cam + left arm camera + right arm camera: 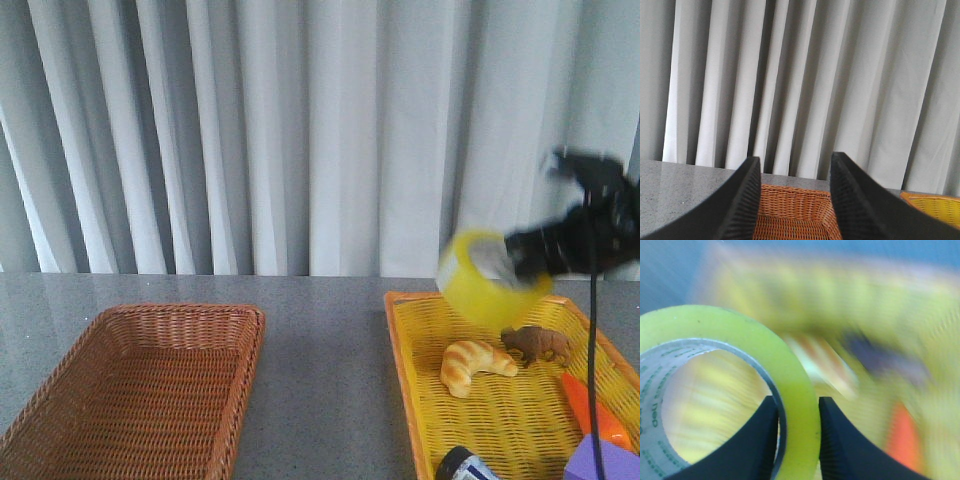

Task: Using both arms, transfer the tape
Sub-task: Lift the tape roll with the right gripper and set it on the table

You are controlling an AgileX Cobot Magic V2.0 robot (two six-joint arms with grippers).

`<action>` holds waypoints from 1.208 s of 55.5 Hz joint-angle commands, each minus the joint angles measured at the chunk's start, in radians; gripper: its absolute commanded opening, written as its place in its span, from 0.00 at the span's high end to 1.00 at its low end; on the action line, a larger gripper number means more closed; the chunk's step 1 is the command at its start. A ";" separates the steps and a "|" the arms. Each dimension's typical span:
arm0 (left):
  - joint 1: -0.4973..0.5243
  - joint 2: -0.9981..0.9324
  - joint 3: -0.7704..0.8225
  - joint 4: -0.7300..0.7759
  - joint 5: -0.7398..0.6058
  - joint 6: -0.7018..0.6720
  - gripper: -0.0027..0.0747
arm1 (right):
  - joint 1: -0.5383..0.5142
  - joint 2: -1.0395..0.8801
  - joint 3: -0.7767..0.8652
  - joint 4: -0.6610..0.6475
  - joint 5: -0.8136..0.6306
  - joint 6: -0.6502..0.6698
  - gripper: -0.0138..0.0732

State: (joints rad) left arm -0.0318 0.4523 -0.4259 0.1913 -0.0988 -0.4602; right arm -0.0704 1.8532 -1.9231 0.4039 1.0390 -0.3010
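On the left of the grey surface (320, 330) sits a brown wicker basket (130, 390). The left fingers (795, 200) show only in the left wrist view: they are spread, with nothing between them, and past them lie the brown basket's rim (795, 192) and white curtains (800, 80). Right of centre in the front view the tape (490, 280) is in the air above the far edge of the yellow basket (420, 400), clear of everything in it. The roll is tilted, its open core turned up and to the right, so its axis leans right rather than standing upright; motion blur makes the exact tilt hard to tell. It is a wide roll of translucent yellow-green tape around a white core printed with small green lettering (650, 390). The right fingers (795, 440) pinch the roll's wall, one finger inside the core and one on the outer face, touching the tape (790, 390) on both sides. The right arm (590, 235) reaches in from the right edge, blurred. In the yellow basket lie a croissant (475, 365), a brown animal figure (540, 345) just beside it, an orange carrot-like piece (595, 410), a purple block (600, 465) and a small dark blue-white round thing (465, 467) at the near edge.
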 commanded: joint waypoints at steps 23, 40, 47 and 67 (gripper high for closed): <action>0.000 0.011 -0.034 -0.003 -0.061 -0.005 0.54 | 0.330 0.056 -0.139 0.202 0.048 -0.285 0.84; 0.000 0.011 -0.034 -0.003 -0.061 -0.005 0.54 | 0.393 0.210 -0.139 0.025 0.126 -0.205 0.83; 0.000 0.011 -0.034 -0.003 -0.061 -0.005 0.54 | 0.401 0.247 -0.139 0.015 0.138 -0.205 0.82; 0.000 0.011 -0.034 -0.003 -0.061 -0.005 0.54 | 0.406 0.274 -0.139 -0.012 0.143 -0.203 0.66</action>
State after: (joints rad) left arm -0.0318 0.4523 -0.4259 0.1913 -0.0988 -0.4602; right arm 0.3368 2.1974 -2.0316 0.3610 1.2071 -0.5077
